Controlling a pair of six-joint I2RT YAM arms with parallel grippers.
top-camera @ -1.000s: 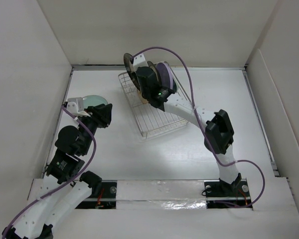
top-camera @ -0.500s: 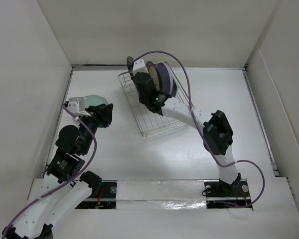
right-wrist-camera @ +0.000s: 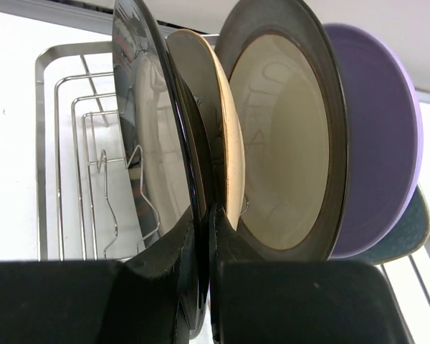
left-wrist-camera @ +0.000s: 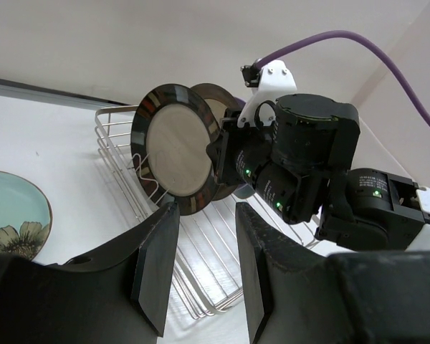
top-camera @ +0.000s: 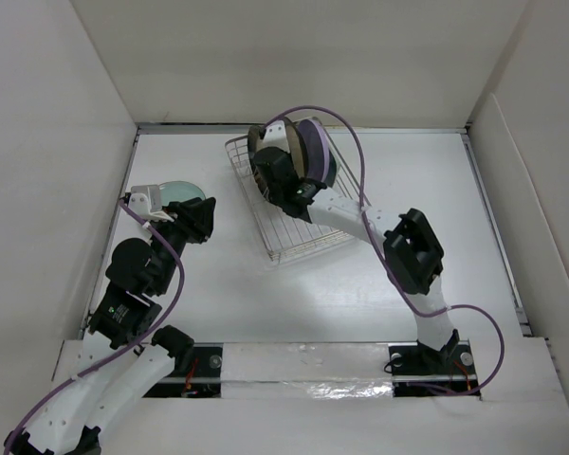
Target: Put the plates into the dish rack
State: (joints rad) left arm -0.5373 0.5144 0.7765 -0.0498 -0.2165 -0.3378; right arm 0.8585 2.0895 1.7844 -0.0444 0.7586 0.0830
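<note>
We pinch the glossy dark plate (right-wrist-camera: 154, 143) in our right gripper (right-wrist-camera: 204, 252), our left gripper (left-wrist-camera: 201, 266) partly open and empty, and it may bang the tan plate (right-wrist-camera: 220, 129) just beside it.

Top view down from behind; both wrist views face dish rack (top-camera: 290, 233)

We see a lavender plate (right-wrist-camera: 380, 143), a cream plate (right-wrist-camera: 287, 143) with brown rim, a glossy dark brown plate (right-wrist-camera: 147, 158), a silver dish rack (right-wrist-camera: 40, 165).

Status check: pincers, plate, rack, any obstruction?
Left pincer open, empty, near floral plate. Right pincer shut on dark brown plate, upright at dish rack. Tan plate close alongside; seating unconfirmed.
</note>
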